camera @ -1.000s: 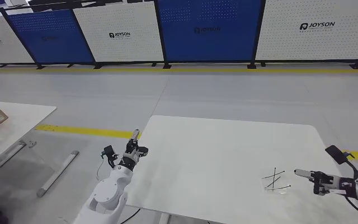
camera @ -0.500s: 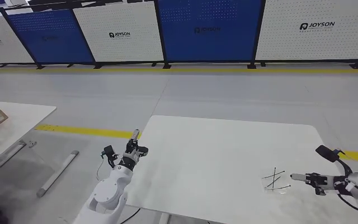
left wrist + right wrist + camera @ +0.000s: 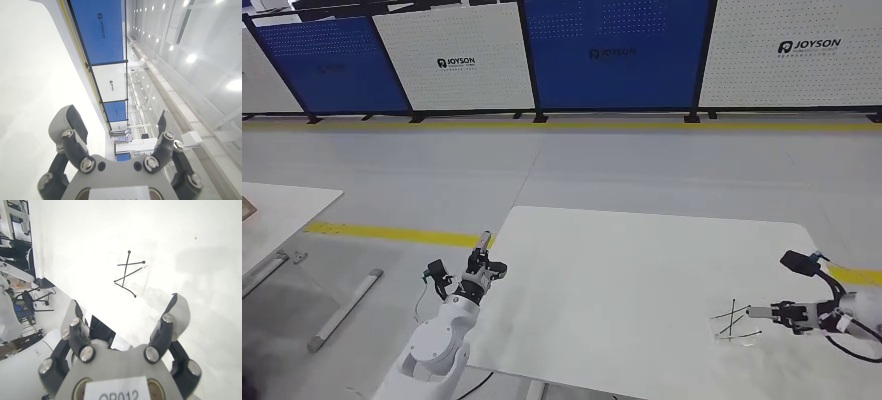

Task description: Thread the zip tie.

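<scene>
At four o'clock on the white counter [image 3: 642, 280], thin black plastic zip ties [image 3: 125, 271] lie crossed, my right jaws wide beside them. Pre-grasp, I reckon; next, pinch one tie.

Zip ties [image 3: 735, 320] lie crossed in small pile on desk [image 3: 642, 280], right front part. Right gripper [image 3: 754, 312] over desk, just right of pile, apart from it. Left gripper [image 3: 483, 240] at desk's left edge, well apart from pile.
</scene>
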Controlling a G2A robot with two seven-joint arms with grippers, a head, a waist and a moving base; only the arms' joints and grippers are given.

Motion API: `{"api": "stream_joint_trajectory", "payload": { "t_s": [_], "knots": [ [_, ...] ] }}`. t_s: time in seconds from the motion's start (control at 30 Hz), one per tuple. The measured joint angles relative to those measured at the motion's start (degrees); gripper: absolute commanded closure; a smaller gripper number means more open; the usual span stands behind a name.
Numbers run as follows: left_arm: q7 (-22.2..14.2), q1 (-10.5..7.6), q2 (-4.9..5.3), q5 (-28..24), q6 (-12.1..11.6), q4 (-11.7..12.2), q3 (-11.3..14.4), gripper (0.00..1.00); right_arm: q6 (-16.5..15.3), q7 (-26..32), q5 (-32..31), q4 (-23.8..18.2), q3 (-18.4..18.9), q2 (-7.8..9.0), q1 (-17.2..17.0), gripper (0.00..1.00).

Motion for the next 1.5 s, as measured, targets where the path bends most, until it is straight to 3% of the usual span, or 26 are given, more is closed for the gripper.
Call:
{"api": "stream_joint_trajectory", "payload": {
  "t_s": [0.1, 0.17, 0.53, 0.67, 0.73, 0.77, 0.8, 0.83, 0.87, 0.9, 1.13, 1.5],
  "knots": [
    [0.0, 0.00, 0.00, 0.0, 0.0, 0.0, 0.0, 0.00, 0.4, 0.0, 0.3, 3.4, -5.7, -0.09, 3.6, 0.00],
    [0.0, 0.00, 0.00, 0.0, 0.0, 0.0, 0.0, 0.00, 1.0, 0.0, 0.3, 4.2, -7.3, -0.10, 4.6, 0.00],
    [0.0, 0.00, 0.00, 0.0, 0.0, 0.0, 0.0, 0.00, 0.9, 0.0, 0.3, 4.1, -6.8, -0.10, 4.3, 0.00],
    [0.0, 0.00, 0.00, 0.0, 0.0, 0.0, 0.0, 0.00, -2.9, -2.1, 1.8, 5.8, -6.4, -0.02, 3.0, 0.00],
    [0.0, 0.00, 0.00, 0.0, 0.0, 0.0, 0.0, 0.00, -3.3, -1.5, 1.5, 6.2, -6.8, -0.10, 3.4, 0.00],
    [0.0, 0.00, 0.00, 0.0, 0.0, 0.0, 0.0, 0.00, -3.3, -1.3, 1.4, 6.4, -7.1, -0.19, 3.7, 0.03],
    [0.0, 0.00, 0.00, 0.0, 0.0, 0.0, 0.0, 0.00, -3.3, -1.3, 1.4, 6.6, -7.3, -0.25, 3.8, 0.24],
    [0.0, 0.00, 0.00, 0.0, 0.0, 0.0, 0.0, 0.00, -3.5, -1.2, 1.4, 6.9, -7.4, -0.29, 4.0, 0.38],
    [0.0, 0.00, 0.00, 0.0, 0.0, 0.0, 0.0, 0.00, -3.8, -1.0, 1.5, 7.2, -7.5, -0.30, 4.1, 0.51],
    [0.0, 0.00, 0.00, 0.0, 0.0, 0.0, 0.0, 0.00, -4.1, -0.8, 1.6, 7.4, -7.4, -0.28, 4.1, 0.56],
    [0.0, 0.00, 0.00, 0.0, 0.0, 0.0, 0.0, 0.00, -4.2, 0.0, 2.3, 8.6, -7.9, -0.22, 4.6, 0.73],
    [0.0, 0.00, 0.00, 0.0, 0.0, 0.0, 0.0, 0.00, -3.5, 0.0, 3.9, 11.7, -10.3, -0.33, 6.4, 0.77]
  ]
}}
